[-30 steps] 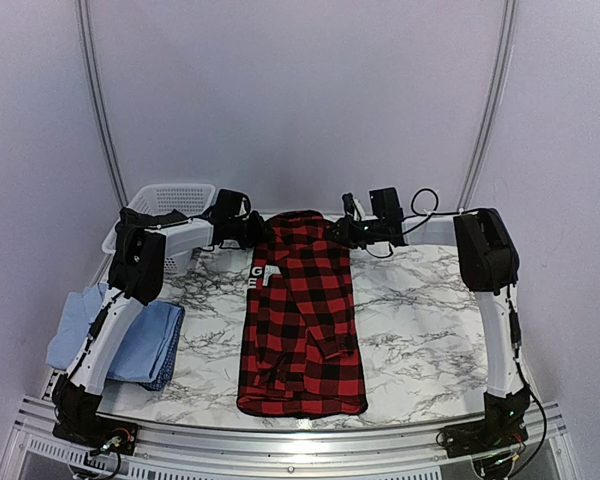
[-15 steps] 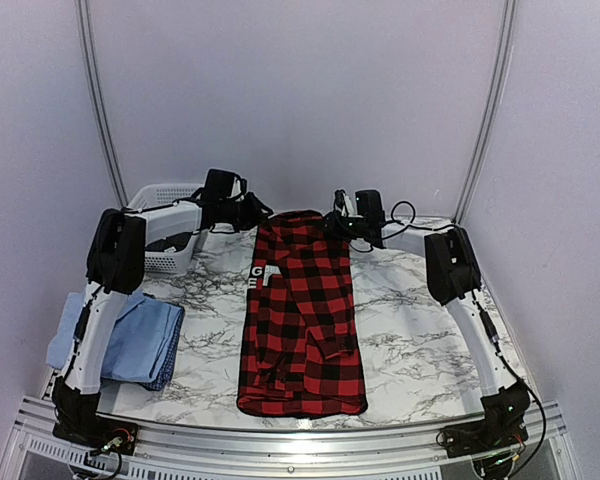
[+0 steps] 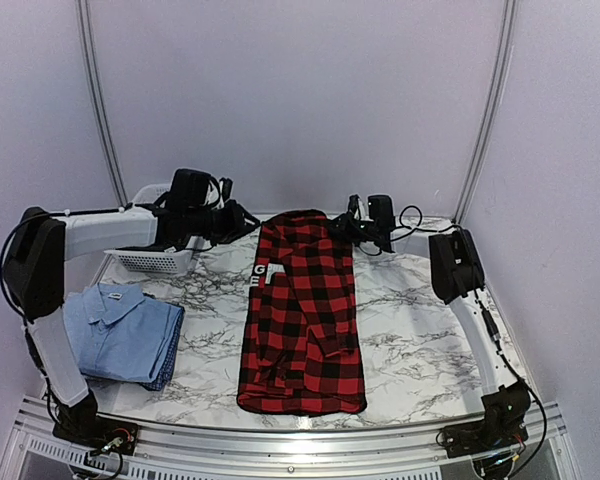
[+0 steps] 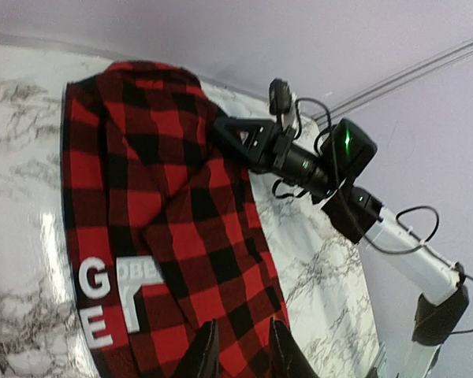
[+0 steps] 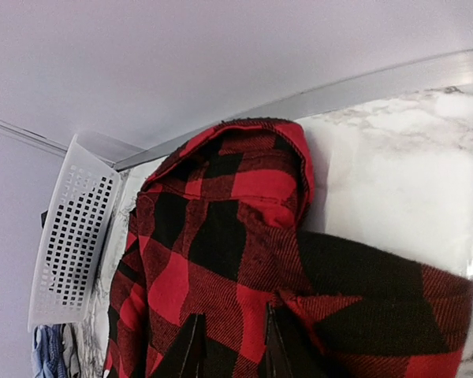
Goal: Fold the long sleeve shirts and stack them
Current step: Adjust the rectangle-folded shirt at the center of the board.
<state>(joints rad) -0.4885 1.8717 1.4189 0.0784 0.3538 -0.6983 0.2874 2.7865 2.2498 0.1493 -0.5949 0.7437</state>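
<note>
The right tool (image 5: 230, 346) sits at the far collar edge of the red-and-black flannel shirt (image 3: 302, 320). Its fingers are slightly parted over the cloth, but I cannot tell whether it grips. The left tool (image 4: 243, 354) hovers narrowly open and empty, with the flannel spread below and ahead of it. The light blue shirt (image 3: 120, 330) lies folded at the near left of the worktop (image 3: 420, 320).

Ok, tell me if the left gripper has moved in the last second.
Yes. The left gripper has drawn back leftward from the flannel shirt's collar, toward the white basket.
</note>
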